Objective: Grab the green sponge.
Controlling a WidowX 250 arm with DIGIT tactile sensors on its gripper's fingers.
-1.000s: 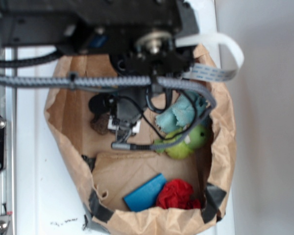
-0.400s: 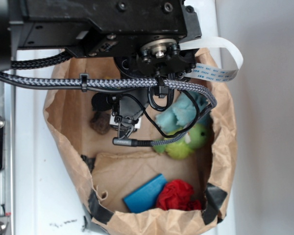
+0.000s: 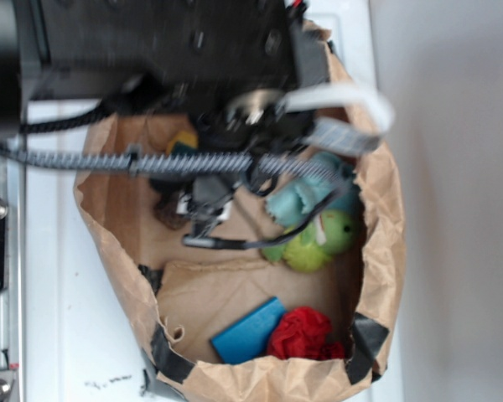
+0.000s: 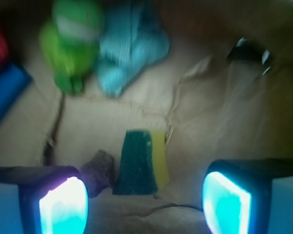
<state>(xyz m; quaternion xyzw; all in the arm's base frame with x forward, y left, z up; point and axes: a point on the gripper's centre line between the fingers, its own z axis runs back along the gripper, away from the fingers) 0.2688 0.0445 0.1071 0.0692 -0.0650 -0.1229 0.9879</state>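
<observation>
The green sponge [image 4: 136,163] lies on the brown paper floor of the bag, with its dark green face to the left and its yellow foam to the right. My gripper [image 4: 145,204] is open and empty. Its two lit pads stand wide apart, just short of the sponge, which lies ahead between them. In the exterior view a bit of the sponge [image 3: 183,142] shows at the edge of my blurred arm [image 3: 168,50]. The arm partly hides the fingers there.
A brown paper bag [image 3: 387,234] holds everything. A small brown lump [image 4: 98,168] lies against the sponge's left side. A lime plush toy [image 3: 314,239], a light blue cloth [image 3: 298,201], a blue block [image 3: 247,331] and a red cloth [image 3: 302,331] lie further off.
My arm has shifted slightly toward the lower left of the exterior picture and is motion-blurred. The sponge's yellow edge has come out from under it. The other objects have not moved.
</observation>
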